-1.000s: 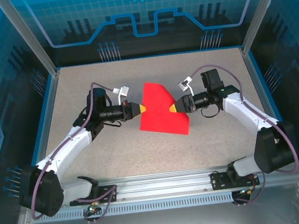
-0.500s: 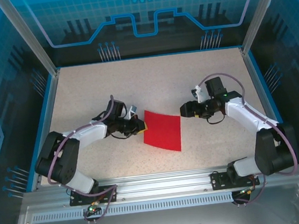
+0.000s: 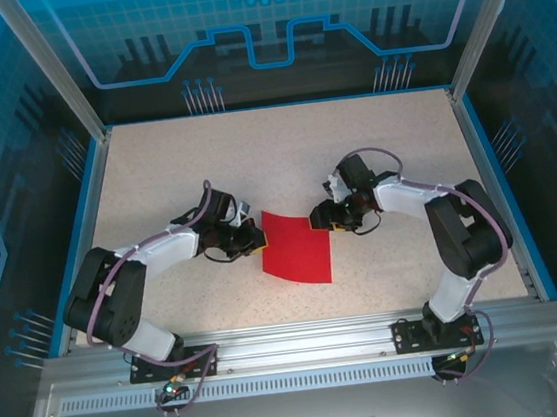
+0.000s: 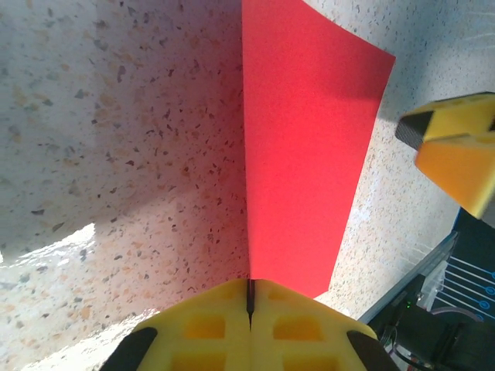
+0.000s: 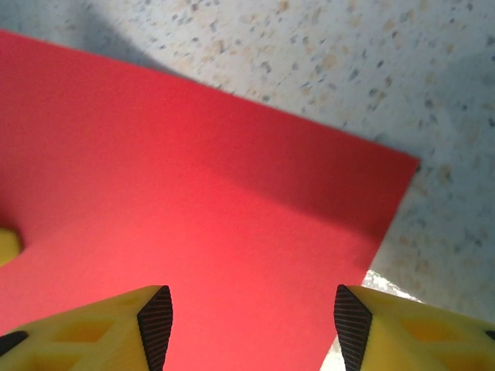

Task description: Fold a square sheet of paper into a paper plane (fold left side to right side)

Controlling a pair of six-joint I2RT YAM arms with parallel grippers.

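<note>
My left pincer (image 4: 250, 305) pinches the left edge of the square sheet of paper (image 3: 296, 247) on the table (image 3: 154, 172), my right pincer (image 5: 247, 317) spread over its right corner, probably not touching, so with the fold barely begun, next I carry that edge slightly leftward.

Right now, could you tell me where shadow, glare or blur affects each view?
Top external: even light, red sheet sharp. Left wrist: shadow on the table beside the sheet, glare patch lower left. Right wrist: shaded band along the sheet's far edge.
</note>
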